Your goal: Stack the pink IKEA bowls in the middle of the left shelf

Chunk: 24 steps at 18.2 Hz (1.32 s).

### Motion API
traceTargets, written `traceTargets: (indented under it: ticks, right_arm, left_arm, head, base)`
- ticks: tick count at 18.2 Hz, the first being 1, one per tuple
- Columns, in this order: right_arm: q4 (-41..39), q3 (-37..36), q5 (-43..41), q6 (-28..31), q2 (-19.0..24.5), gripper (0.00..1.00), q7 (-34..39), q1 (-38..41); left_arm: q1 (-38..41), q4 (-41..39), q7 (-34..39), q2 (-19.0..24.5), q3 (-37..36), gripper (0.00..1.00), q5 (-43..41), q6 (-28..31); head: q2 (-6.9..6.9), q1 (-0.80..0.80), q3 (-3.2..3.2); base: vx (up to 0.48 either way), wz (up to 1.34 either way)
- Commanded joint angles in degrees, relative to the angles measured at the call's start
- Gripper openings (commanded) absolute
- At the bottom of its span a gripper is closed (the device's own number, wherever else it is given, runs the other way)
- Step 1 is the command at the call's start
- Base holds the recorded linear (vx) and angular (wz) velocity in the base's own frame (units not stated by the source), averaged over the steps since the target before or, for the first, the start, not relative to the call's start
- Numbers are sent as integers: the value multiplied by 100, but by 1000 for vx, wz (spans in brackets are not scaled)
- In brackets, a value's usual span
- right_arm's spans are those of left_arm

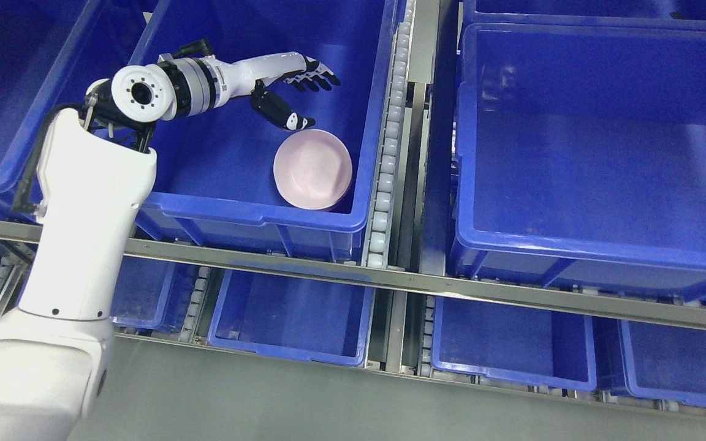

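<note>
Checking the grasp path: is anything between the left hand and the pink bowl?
Nothing: in the head view only bare blue bin floor separates the open left hand from the pink bowl.

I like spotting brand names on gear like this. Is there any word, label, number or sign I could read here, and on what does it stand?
None can be read.
Pink bowl: no print shows on it.
Blue bin holding it: plain walls and rim.
Left hand, open above the bowl, and its white arm: no lettering shows.
Large bin at right: no label shows.
</note>
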Motion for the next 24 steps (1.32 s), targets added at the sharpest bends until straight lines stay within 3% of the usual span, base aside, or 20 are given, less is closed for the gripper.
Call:
traceTargets:
  ticks: [1,3,4,5,10,12,16,20,24]
  right_arm:
    - [-193,-62,0,-3,-100,100,2,167]
    - [-193,-62,0,-3,-100,100,2,167]
    - [-193,-62,0,6,-100,100,2,167]
    - [-193,-62,0,-3,-100,100,2,167]
    - [-193,-62,0,-3,-100,100,2,167]
    - [-193,-70,0,6,-100,100,2,167]
    - [-193,-62,0,-3,-100,100,2,167]
    - [-193,-62,0,-3,-100,100,2,167]
    - [-193,-70,0,6,-100,100,2,167]
  left_arm:
    - [-86,-308,22,-74,777,97,15,32]
    - [-418,-265,415,-467,1724,98,59,67]
    - [-516,-256,940,-967,2225,99,120,67]
    - [-534,-256,1502,-967,2518,100,164,59]
    - [-341,-203,5742,-967,2012,100,1849,59]
    - [-18,-264,6812,-967,1609,100,2202,32]
    - [1273,-1123,6799,-967,914,100,2265,-47]
    - [1812,-2187,6562,-967,482,100,2326,-29]
    - [2189,-2304,6570,-967,613,100,2731,-56]
  head:
    - [0,0,0]
    - [0,0,0]
    - [0,0,0]
    - [0,0,0]
    - [0,0,0]
    - [0,0,0]
    - [0,0,0]
    - [0,0,0]
    - [0,0,0]
  base:
    - [0,0]
    - [0,0]
    - [0,0]
    - [0,0]
    - [0,-5]
    - [0,0]
    - [0,0]
    - [0,0]
    - [0,0]
